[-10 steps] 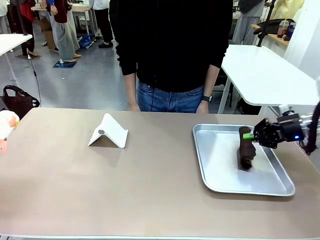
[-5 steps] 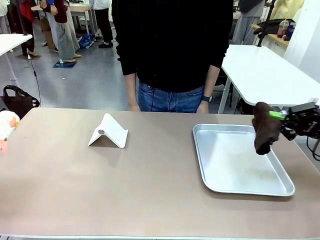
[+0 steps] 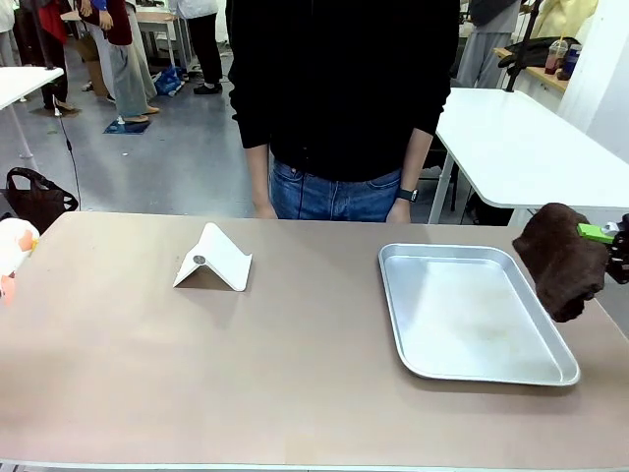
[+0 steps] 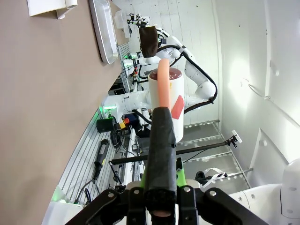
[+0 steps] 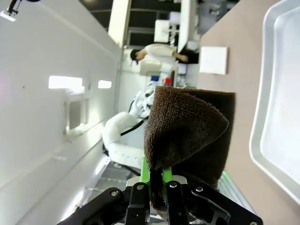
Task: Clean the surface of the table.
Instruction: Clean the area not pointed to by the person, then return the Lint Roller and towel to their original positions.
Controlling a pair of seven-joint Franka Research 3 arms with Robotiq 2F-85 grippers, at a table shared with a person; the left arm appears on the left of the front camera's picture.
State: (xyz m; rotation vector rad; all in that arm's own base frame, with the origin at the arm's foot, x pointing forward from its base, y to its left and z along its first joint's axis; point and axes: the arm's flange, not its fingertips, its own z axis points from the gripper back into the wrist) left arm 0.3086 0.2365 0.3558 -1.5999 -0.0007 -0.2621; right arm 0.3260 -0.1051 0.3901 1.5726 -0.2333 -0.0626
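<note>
The brownish-beige table (image 3: 246,364) stretches across the front view. At its far right, my right gripper (image 3: 600,236) is shut on a dark brown cloth (image 3: 562,261), which hangs in the air just past the right rim of the silver tray (image 3: 413,324). In the right wrist view the green pads (image 5: 146,176) pinch the cloth (image 5: 187,126) above the table (image 5: 234,56). My left gripper (image 4: 161,122) is shut on the salmon-pink handle of a white cup (image 4: 164,93). That cup (image 3: 12,246) shows at the left edge of the front view.
A white folded stand (image 3: 214,259) sits left of centre on the table. A person in a black top (image 3: 339,88) stands at the far edge with hands (image 3: 398,209) hanging low. A glossy white table (image 3: 521,147) stands behind on the right.
My right gripper has lifted the brown cloth out of the tray and carried it right, past the tray's right rim. The tray now lies bare.
</note>
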